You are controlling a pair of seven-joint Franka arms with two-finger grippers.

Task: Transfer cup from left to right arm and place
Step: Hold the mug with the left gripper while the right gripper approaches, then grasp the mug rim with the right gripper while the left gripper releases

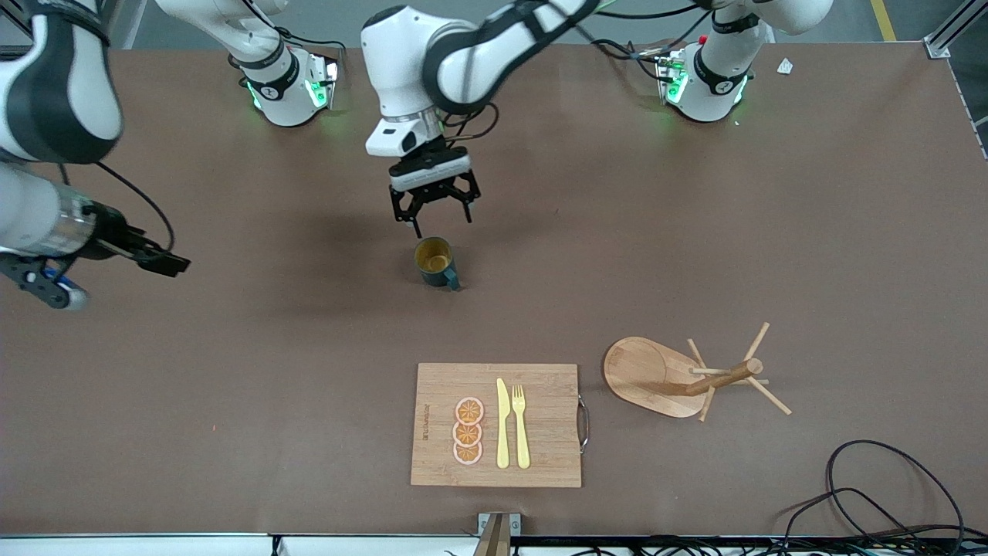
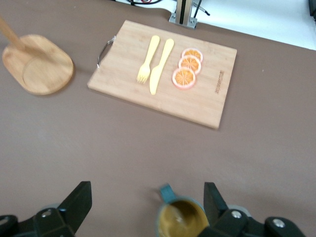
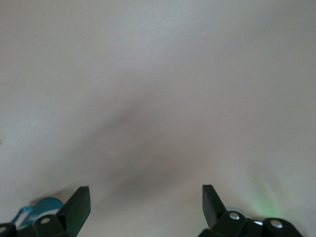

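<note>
The cup (image 1: 436,261), a dark teal mug with a yellowish-gold inside, stands upright on the brown table, farther from the front camera than the cutting board. Its handle points toward the front camera. My left gripper (image 1: 441,220) is moving well above it, open and holding nothing. In the left wrist view the cup (image 2: 182,219) sits low between the spread fingers of the left gripper (image 2: 148,197), close to one of them. My right gripper (image 1: 164,262) waits open over bare table at the right arm's end. The right wrist view shows the right gripper (image 3: 145,197) with only table between its fingers.
A bamboo cutting board (image 1: 540,455) with three orange slices (image 1: 468,431), a yellow knife (image 1: 502,423) and a fork (image 1: 520,426) lies near the front edge. A wooden peg rack (image 1: 679,378) stands beside it toward the left arm's end. Black cables (image 1: 888,494) lie at the front corner.
</note>
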